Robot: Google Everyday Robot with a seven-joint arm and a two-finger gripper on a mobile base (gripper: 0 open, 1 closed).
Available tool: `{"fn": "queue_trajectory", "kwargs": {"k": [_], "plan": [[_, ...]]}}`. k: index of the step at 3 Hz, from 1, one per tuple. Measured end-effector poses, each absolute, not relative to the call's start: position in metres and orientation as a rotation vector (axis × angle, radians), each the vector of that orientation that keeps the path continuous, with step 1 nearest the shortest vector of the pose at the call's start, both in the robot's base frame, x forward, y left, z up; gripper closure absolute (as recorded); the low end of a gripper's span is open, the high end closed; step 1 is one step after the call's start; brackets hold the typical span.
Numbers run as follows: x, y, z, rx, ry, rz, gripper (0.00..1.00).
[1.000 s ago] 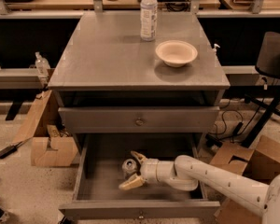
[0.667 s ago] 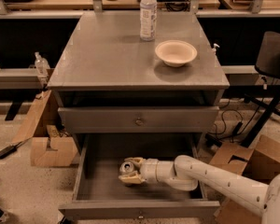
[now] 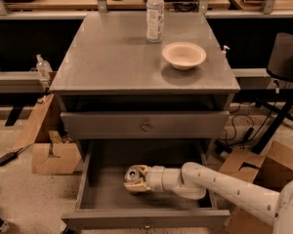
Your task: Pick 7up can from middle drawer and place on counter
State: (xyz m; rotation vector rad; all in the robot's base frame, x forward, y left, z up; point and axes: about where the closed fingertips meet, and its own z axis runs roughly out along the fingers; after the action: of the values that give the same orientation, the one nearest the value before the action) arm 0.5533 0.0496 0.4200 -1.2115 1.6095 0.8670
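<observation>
- The end effector [image 3: 133,179] is down inside the open middle drawer [image 3: 105,182], pinching the 7up can [image 3: 132,173] between its fingers.
- High above it, the table [image 3: 112,57] holds a bottle [image 3: 155,14] and a bowl [image 3: 184,55].

My hand [image 3: 135,180] is low in the middle drawer [image 3: 107,194], fingers closed round the 7up can [image 3: 133,173]. Drawer floor left of it is bare, with walls boxing both sides. The closed upper drawer front [image 3: 144,126] and bench [image 3: 112,62] edge cover the drawer's rear; it's open above my hand. On the bench there's a bottle [image 3: 155,14] at the back and a bowl [image 3: 184,55] on the right. The left half is free.
</observation>
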Motion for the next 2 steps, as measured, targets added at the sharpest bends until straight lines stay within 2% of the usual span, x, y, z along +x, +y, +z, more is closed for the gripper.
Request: {"fn": "queue_trajectory", "kwargs": {"k": [1, 2], "plan": [[0.553, 0.051, 0.42, -1.212, 1.608, 0.869, 1.0], [0.54, 0.054, 0.476, -1.208, 1.541, 0.889, 1.0]]}}
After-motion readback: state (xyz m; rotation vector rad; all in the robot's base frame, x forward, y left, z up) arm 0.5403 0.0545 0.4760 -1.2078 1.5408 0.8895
